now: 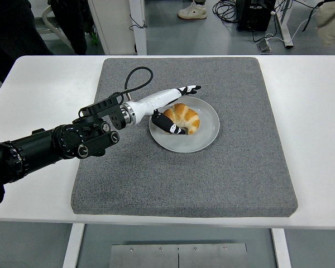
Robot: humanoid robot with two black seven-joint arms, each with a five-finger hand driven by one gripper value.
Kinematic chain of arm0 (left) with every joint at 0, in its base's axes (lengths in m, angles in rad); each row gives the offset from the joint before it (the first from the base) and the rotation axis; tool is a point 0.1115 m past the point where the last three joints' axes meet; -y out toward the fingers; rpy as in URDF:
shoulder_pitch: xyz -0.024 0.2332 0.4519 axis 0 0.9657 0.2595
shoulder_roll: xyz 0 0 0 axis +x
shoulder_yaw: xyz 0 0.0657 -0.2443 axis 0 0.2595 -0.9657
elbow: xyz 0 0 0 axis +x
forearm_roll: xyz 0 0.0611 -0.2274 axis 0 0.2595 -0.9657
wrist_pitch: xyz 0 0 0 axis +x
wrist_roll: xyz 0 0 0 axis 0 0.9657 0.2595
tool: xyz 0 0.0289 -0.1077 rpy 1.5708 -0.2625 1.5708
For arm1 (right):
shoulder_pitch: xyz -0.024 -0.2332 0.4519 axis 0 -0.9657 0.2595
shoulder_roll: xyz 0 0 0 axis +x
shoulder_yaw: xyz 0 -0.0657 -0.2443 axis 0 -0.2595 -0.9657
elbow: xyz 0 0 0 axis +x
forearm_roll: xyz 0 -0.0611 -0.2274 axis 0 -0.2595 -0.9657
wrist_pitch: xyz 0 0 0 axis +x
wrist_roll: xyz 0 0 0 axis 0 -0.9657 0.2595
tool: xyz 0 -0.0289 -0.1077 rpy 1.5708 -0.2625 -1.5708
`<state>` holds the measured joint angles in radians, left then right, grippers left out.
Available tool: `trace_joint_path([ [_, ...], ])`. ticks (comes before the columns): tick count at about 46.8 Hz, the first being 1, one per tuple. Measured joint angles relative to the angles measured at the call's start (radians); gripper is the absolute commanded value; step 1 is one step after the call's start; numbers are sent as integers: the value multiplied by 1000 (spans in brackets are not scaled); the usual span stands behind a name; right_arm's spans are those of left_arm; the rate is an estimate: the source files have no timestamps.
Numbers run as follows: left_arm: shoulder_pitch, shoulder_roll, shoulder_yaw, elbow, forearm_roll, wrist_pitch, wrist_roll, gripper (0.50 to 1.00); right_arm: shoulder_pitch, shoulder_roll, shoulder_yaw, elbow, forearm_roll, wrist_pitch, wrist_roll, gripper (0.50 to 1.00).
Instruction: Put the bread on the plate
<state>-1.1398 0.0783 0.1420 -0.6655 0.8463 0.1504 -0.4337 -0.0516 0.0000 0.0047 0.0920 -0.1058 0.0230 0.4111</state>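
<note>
Head view: bread (182, 118) lies on plate (204, 135) — long axis far-left to near-right. Left hand (168, 109) flanks its left end, fingers (188, 89) spread wide, holding nothing.

You saw a left arm (50, 146) of black ribbed joints, a looped black cable (135, 78), and a white left hand (166, 106) with black-tipped fingers (191, 88).

Left arm (39, 148) cut off at left edge, plate (204, 137) rim partly hidden by left hand
</note>
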Motion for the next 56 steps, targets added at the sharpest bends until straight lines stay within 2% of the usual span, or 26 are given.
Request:
trace_joint_path([
  [11, -11, 3, -3, -1, -4, -7, 5, 968, 0, 0, 0, 0, 0, 0, 0, 1000],
  [17, -20, 4, -35, -8, -68, -23, 11, 971, 0, 0, 0, 0, 0, 0, 0, 1000],
  [27, -65, 30, -80, -16, -200, -133, 16, 974, 1, 0, 0, 0, 0, 0, 0, 1000],
  [35, -97, 68, -125, -15, -248, -179, 18, 974, 0, 0, 1, 1, 0, 0, 0, 1000],
  [42, -105, 102, -212, -15, -307, -197, 50, 974, 0, 0, 1, 1, 0, 0, 0, 1000],
  [48, -75, 117, -337, -15, -434, -214, 88, 974, 1, 0, 1, 2, 0, 0, 0, 1000],
  [56, -19, 120, -435, -14, -511, -216, 92, 974, 1, 0, 2, 2, 0, 0, 0, 1000],
])
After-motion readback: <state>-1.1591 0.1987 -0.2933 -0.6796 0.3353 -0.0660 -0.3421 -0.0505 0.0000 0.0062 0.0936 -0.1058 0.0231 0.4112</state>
